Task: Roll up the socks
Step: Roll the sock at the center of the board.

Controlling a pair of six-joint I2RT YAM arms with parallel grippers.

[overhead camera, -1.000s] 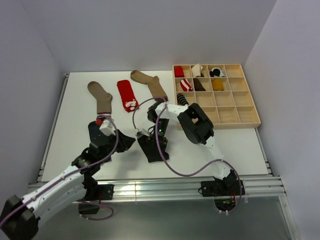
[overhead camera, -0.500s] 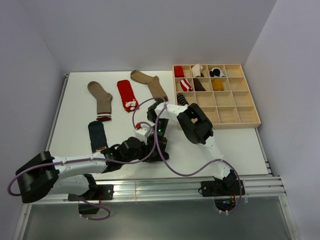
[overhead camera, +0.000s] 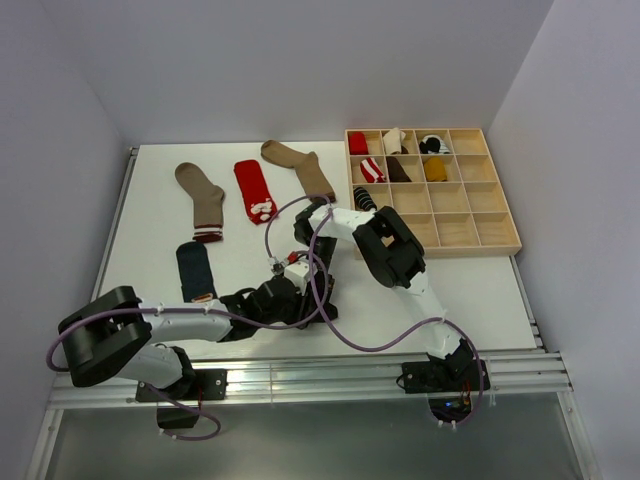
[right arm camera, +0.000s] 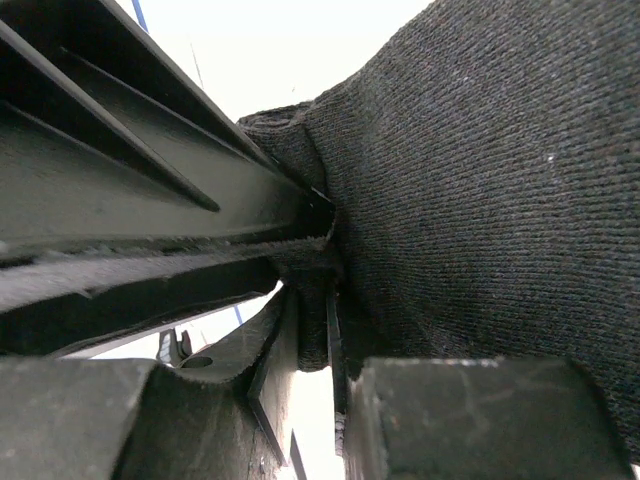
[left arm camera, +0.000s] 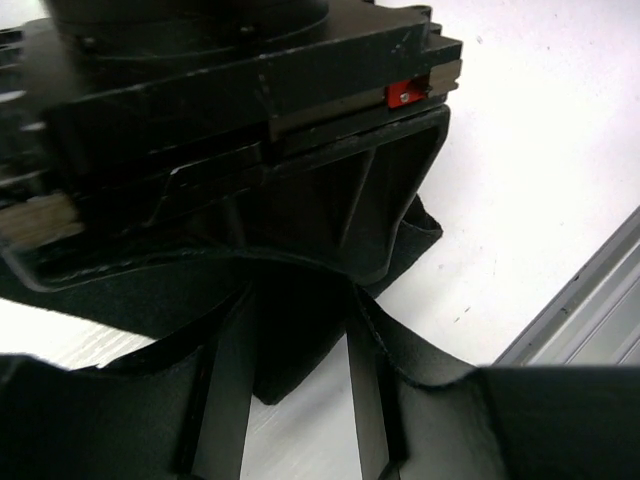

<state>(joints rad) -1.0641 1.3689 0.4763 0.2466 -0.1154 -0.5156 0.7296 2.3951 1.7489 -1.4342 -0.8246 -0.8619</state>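
Note:
A plain black sock (overhead camera: 321,303) lies on the white table near the front middle. My right gripper (overhead camera: 316,268) points down onto it and is shut on a fold of its knit fabric (right arm camera: 480,180), pinched between the fingers (right arm camera: 325,330). My left gripper (overhead camera: 298,294) lies low beside it, open, with a corner of the black sock (left arm camera: 300,365) between its two fingers (left arm camera: 228,400); the right gripper's body hangs just above. A black sock with white stripes (overhead camera: 366,199) lies in a left-hand compartment of the tray, partly hidden by the right arm.
A navy sock (overhead camera: 194,270), a tan sock (overhead camera: 201,196), a red sock (overhead camera: 254,189) and another tan sock (overhead camera: 300,166) lie at the left and back. A wooden compartment tray (overhead camera: 470,232) at the right holds several rolled socks. The table's front rail (left arm camera: 590,310) is close.
My left arm has swung from over the navy sock rightward and low across the table to the black sock. The navy sock now lies uncovered. The right arm has stayed in place.

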